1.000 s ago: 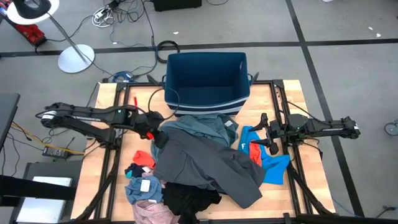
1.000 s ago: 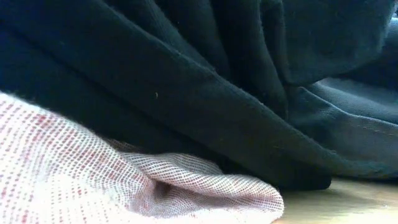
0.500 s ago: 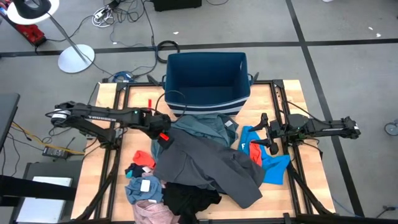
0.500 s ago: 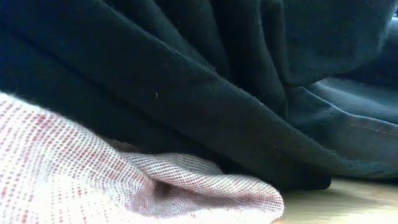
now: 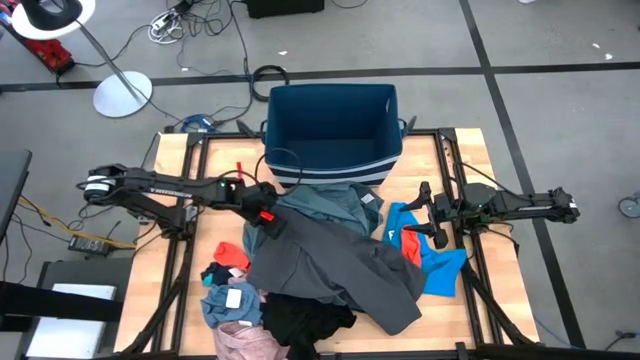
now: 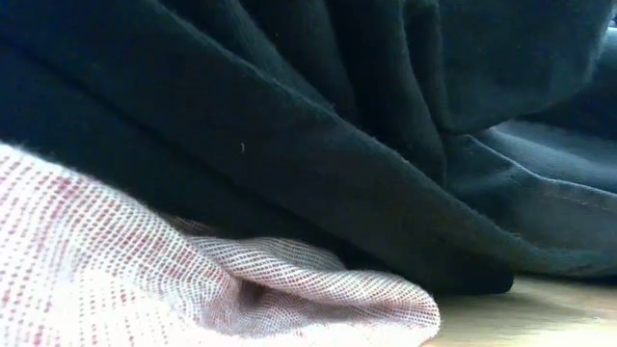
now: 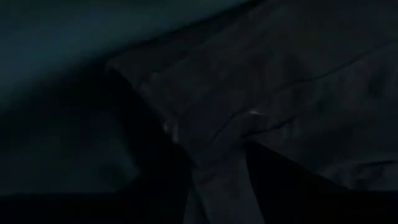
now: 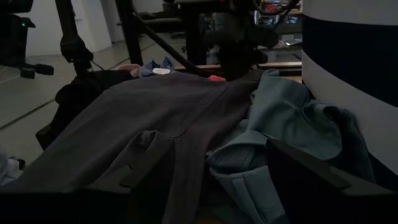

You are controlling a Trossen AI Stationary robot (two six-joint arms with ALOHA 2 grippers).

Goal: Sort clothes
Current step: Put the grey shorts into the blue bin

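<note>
Grey garment (image 5: 340,265) lies mid-surface, just in front of the blue bin (image 5: 333,130). Left gripper (image 5: 262,217) sits at the garment's bin-side edge; jaws part open. Right gripper (image 5: 425,213) waits beside the garment, over bright blue cloth (image 5: 440,262), jaws apart, empty.

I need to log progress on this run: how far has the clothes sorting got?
Barely started. The blue bin looks empty, so nothing appears sorted yet. In hand: the left gripper is at the edge of the grey garment; its jaws are part open. Left: the teal garment, bright blue piece, black garment and small pieces. The right gripper waits beside the blue piece.
</note>
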